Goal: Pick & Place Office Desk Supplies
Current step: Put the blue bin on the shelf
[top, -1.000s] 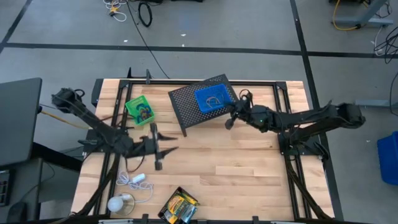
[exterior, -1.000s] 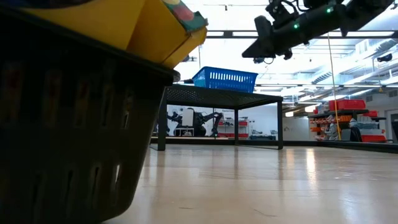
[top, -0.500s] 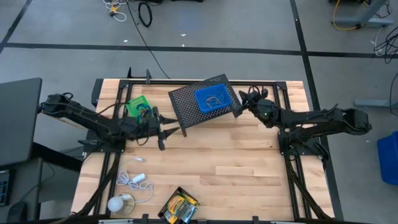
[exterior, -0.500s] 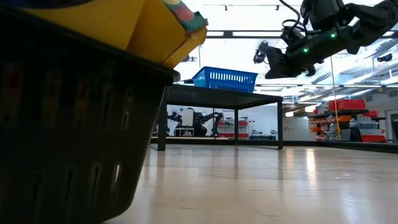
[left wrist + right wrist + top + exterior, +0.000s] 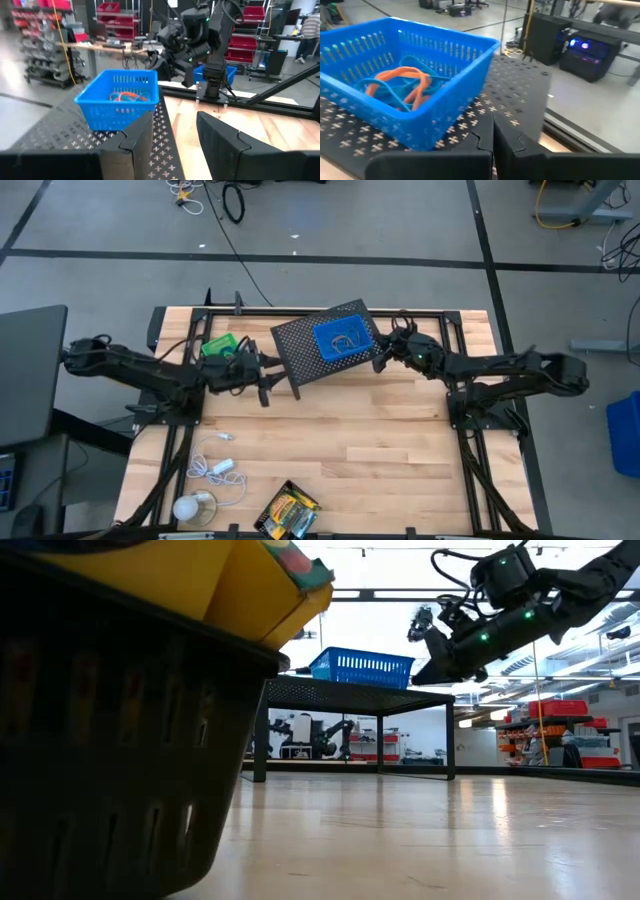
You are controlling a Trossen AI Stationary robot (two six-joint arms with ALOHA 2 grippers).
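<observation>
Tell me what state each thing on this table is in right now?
Blue tray: upright on the black perforated stand, orange and blue loops inside.
Black perforated stand: standing on the table.
Green tray: on the table, partly hidden by the left arm.
Left gripper: open, empty, at the stand's edge.
Right gripper: shut, empty, beside the stand.
White cable: loosely coiled.

The left gripper (image 5: 268, 376) has travelled from mid-table up to the black perforated stand (image 5: 300, 355), beside the green tray (image 5: 218, 344), while the right gripper (image 5: 380, 360) has closed in on the stand's opposite edge.
</observation>
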